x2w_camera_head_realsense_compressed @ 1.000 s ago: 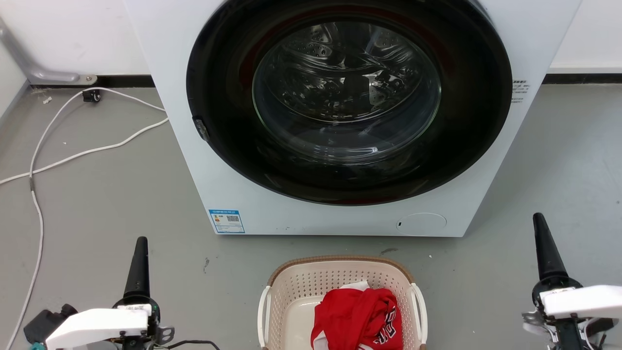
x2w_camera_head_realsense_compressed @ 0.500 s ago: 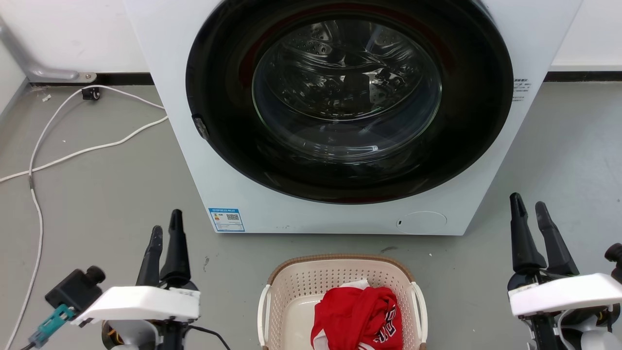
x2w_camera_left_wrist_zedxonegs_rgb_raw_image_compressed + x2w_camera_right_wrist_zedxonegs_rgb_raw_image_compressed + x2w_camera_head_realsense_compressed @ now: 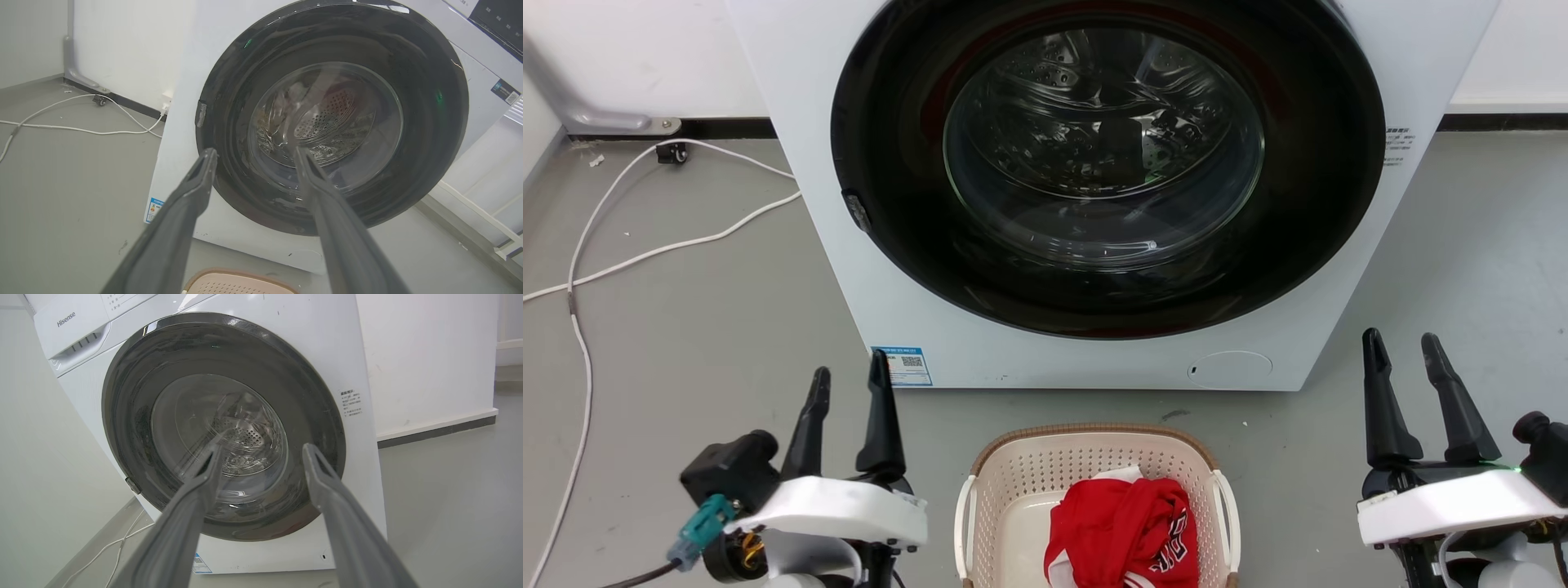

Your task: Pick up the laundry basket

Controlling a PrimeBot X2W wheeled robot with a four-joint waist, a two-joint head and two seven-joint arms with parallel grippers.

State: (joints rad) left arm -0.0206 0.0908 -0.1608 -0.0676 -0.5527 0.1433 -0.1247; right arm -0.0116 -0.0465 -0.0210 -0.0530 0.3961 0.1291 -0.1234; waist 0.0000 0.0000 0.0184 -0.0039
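The laundry basket [image 3: 1021, 482] sits on the floor at the bottom middle of the head view, cream and perforated with a brown rim and white side handles; its near end is cut off by the frame. A red garment [image 3: 1123, 527] lies inside it. My left gripper [image 3: 849, 371] stands open to the basket's left, apart from it, fingers pointing toward the washer. Open too, my right gripper [image 3: 1403, 337] is well off to the basket's right. The basket's brown rim [image 3: 237, 273] peeks in at the bottom of the left wrist view, below the open left gripper [image 3: 253, 151]. Nothing lies between the fingers of the right gripper [image 3: 263, 447].
A white washing machine [image 3: 849, 269] with a closed dark round door [image 3: 1107, 163] stands just behind the basket. White cables [image 3: 645, 253] trail over the grey floor at the left. A white wall with a dark skirting [image 3: 1503, 122] runs behind.
Both grippers stayed open. The left gripper has moved right toward the basket; the right has shifted slightly left and up. The camera has tilted a little.
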